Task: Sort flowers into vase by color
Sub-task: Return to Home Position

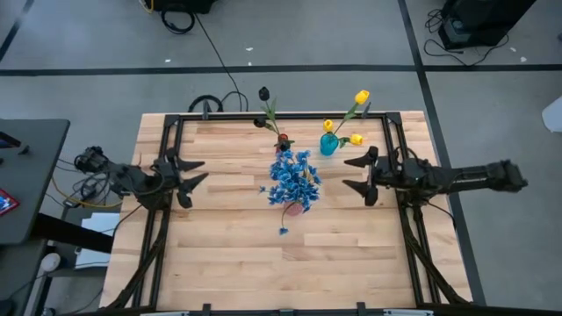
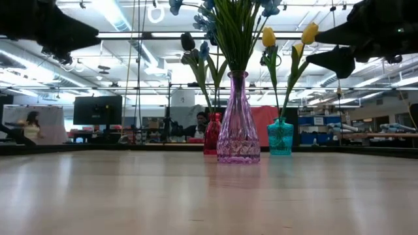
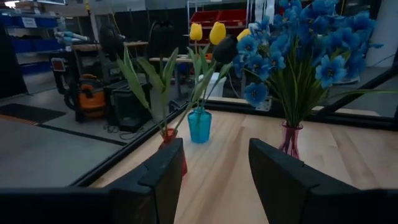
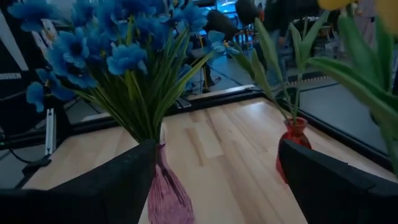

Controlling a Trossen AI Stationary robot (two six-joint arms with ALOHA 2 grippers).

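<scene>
Flowers with blue blossoms (image 1: 292, 178) stand in a ribbed pink glass vase (image 2: 238, 134) on the wooden tabletop (image 1: 228, 254), between the left pincer (image 1: 200, 170) and the right pincer (image 1: 349, 173), both spread and holding nothing.

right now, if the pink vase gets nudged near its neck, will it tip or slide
Probably tips: the pink vase is tall and narrow-necked, with a bushy blue spray spreading well beyond its base. It looks like ribbed glass, so likely slick and breakable. A low push may just slide it on the smooth wooden table.
</scene>
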